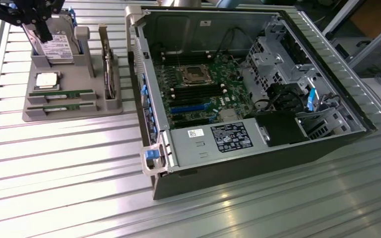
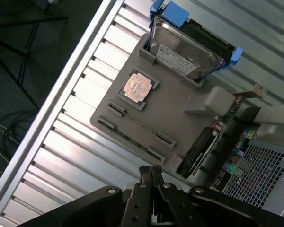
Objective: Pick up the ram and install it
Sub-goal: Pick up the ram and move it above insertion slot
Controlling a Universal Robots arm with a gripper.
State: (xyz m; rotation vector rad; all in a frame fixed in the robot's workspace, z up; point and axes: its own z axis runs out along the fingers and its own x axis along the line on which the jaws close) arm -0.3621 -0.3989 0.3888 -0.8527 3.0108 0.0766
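Overhead, the gripper (image 2: 150,171) is hanging above the grey parts tray (image 2: 180,106) with its jaws pressed together and pinching nothing. Beyond the fingertips in the wrist view, the ram (image 2: 141,124) is lying on edge in its slot on the tray. A second stick (image 2: 128,139) is sitting in the parallel slot just beside it, nearer the tray's edge. Neither stick is touching the gripper. The square silver processor (image 2: 138,87) is resting next to the ram, and the hard drive (image 2: 187,52) is standing propped at the tray's far end.

In the exterior view the open computer case (image 1: 323,64) is lying to the tray's right, and the black memory slots (image 1: 197,92) on its motherboard (image 1: 207,106) appear to be sitting empty. By this showing the task is looking barely begun, with the pick-up not yet made and the whole installation left to do.

White labels are showing on the hard drive, on each stick and on the power supply (image 1: 210,144) inside the case, but their print is proving too small to read, and no brand name is coming through
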